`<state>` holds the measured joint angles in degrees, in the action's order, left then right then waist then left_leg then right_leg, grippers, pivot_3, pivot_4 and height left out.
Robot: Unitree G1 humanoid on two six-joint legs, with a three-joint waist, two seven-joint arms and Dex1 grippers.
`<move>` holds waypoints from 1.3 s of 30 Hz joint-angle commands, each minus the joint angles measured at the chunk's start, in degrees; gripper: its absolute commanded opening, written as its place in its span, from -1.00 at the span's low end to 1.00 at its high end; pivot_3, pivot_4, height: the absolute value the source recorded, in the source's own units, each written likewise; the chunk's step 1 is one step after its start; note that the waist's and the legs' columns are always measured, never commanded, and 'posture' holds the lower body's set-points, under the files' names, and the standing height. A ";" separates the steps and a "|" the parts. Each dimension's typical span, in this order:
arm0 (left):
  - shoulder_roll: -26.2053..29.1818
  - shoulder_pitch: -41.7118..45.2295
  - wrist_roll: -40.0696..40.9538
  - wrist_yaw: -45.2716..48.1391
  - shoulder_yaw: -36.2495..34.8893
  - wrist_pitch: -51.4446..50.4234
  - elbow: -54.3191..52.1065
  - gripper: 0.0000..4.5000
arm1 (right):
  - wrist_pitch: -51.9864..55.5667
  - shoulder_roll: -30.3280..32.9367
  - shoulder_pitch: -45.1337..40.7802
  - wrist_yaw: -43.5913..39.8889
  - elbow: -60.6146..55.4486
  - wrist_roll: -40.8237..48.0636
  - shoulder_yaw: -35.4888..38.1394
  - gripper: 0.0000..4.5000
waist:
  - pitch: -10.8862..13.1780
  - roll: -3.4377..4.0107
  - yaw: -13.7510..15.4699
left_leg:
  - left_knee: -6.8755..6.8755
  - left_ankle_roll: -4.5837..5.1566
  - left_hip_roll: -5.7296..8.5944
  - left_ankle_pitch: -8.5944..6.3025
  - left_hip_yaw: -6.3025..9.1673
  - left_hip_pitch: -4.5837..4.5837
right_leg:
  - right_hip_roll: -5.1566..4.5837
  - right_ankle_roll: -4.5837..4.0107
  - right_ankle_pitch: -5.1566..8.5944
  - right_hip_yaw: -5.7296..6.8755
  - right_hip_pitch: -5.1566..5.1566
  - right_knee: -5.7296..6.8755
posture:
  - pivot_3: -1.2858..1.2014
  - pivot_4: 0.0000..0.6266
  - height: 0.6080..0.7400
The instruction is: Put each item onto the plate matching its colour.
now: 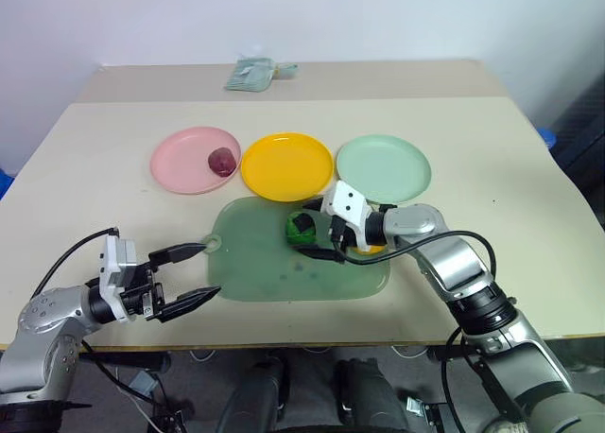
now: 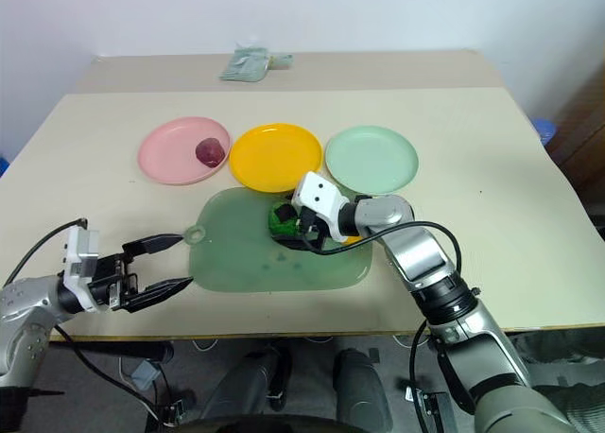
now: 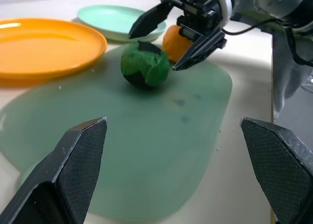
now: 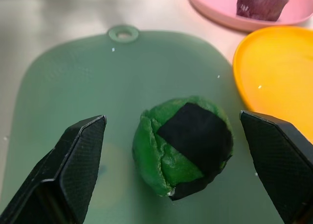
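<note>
Lettering is seen nowhere on the smooth round plastic plates or the translucent, rounded green mat (image 1: 284, 263). The right gripper (image 2: 301, 229) is spread wide and empty, its black textured fingers flanking the lumpy green piece with black patches (image 4: 183, 146) without contact; the orange piece (image 3: 177, 43) lies just behind it. The left gripper (image 1: 196, 273), also wide open and empty, is held off the mat's near corner. The red-purple piece (image 1: 222, 161) sits on the pink plate (image 1: 180, 159), beside the yellow plate (image 1: 286, 165) and mint plate (image 1: 384, 166).

Beige table (image 1: 113, 168). Directly on it: pink plate (image 1: 184, 164) at 10 o'clock, yellow plate (image 1: 286, 166) at 12, mint plate (image 1: 384, 168) at 2, green mat (image 1: 274, 272) at centre just below the plates, crumpled greenish packet (image 1: 253, 75) at far edge.
</note>
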<state>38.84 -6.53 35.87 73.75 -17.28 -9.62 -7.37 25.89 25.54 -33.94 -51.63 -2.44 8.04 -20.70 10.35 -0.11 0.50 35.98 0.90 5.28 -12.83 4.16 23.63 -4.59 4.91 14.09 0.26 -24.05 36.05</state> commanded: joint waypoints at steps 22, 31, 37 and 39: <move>-2.14 2.80 1.08 -5.96 1.35 -0.82 -4.62 1.00 | -0.85 -5.79 -15.26 12.69 10.09 3.70 18.94 -0.03 | 0.01 0.01 0.02 | -0.03 -0.01 0.00 0.00 -0.02 0.01 | 0.04 0.00 -0.02 -0.02 -0.07 0.05 | 0.03 -0.52 1.00; -3.38 4.83 0.41 -7.10 2.52 -0.03 -3.54 1.00 | -26.32 -4.06 -24.58 15.43 47.75 -2.72 20.64 -0.03 | 0.02 0.02 -1.13 | -0.16 0.09 0.01 0.13 -0.27 0.02 | 0.03 0.10 -0.14 -0.15 0.03 0.12 | 0.03 -0.52 1.00; -3.62 4.23 0.19 -7.24 2.55 0.56 -3.59 1.00 | -33.58 -5.34 -27.66 16.44 62.05 -4.17 20.82 0.55 | 0.02 0.03 -2.24 | -0.41 -0.01 -0.06 0.21 -0.34 0.01 | 0.09 0.14 -0.19 -0.22 -0.15 0.16 | 0.03 -0.52 1.00; -3.56 3.77 0.21 -7.20 2.36 0.68 -3.72 1.00 | -34.29 -5.37 -27.57 16.15 61.93 -3.63 21.40 0.99 | 0.02 0.03 -2.39 | -0.46 -0.03 -0.07 0.22 -0.33 0.01 | 0.09 0.15 -0.20 -0.22 -0.17 0.17 | 0.03 -0.52 1.00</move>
<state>35.26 -2.26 35.70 66.34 -14.24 -9.99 -10.08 -6.35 20.27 -59.49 -35.63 60.32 4.00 -0.78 10.37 -0.08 -1.90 35.51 0.87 5.22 -12.61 3.83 23.64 -4.50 5.06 13.89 0.04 -24.23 36.22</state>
